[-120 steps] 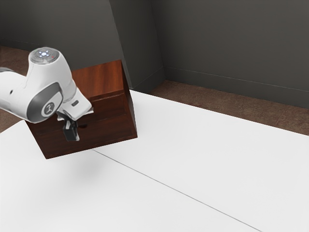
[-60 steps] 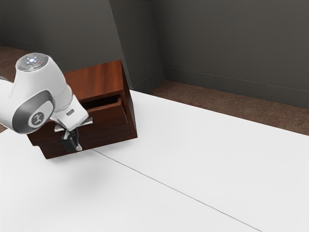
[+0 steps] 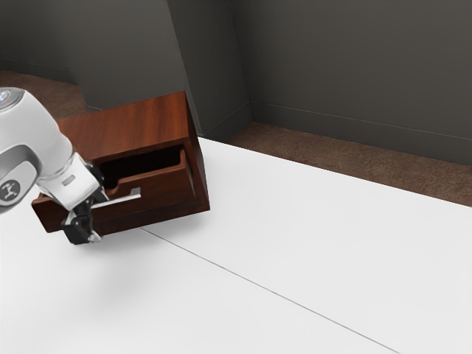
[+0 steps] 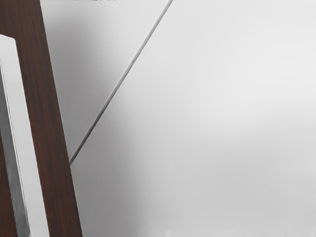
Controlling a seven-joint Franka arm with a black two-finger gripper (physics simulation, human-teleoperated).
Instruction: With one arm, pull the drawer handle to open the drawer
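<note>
A dark brown wooden cabinet (image 3: 144, 125) stands on the white table at the exterior view's left. Its drawer (image 3: 158, 198) is pulled partly out, and a dark gap (image 3: 140, 162) shows above the drawer front. A silver bar handle (image 3: 122, 198) runs along that front. My black gripper (image 3: 80, 223) sits at the handle's left end, with its fingers closed around the bar. In the wrist view the silver handle (image 4: 19, 148) lies right by the hand, beside the drawer's brown wood front (image 4: 49, 148).
The white table (image 3: 310, 251) spreads wide toward the exterior view's right, crossed by a thin dark seam (image 3: 243, 280) that also shows as the seam (image 4: 118, 84) in the wrist view. Dark walls and brown floor (image 3: 369, 158) lie behind the table.
My arm has drawn back toward the exterior view's left with the handle. The drawer has slid further out of the cabinet, and the gap above it has widened.
</note>
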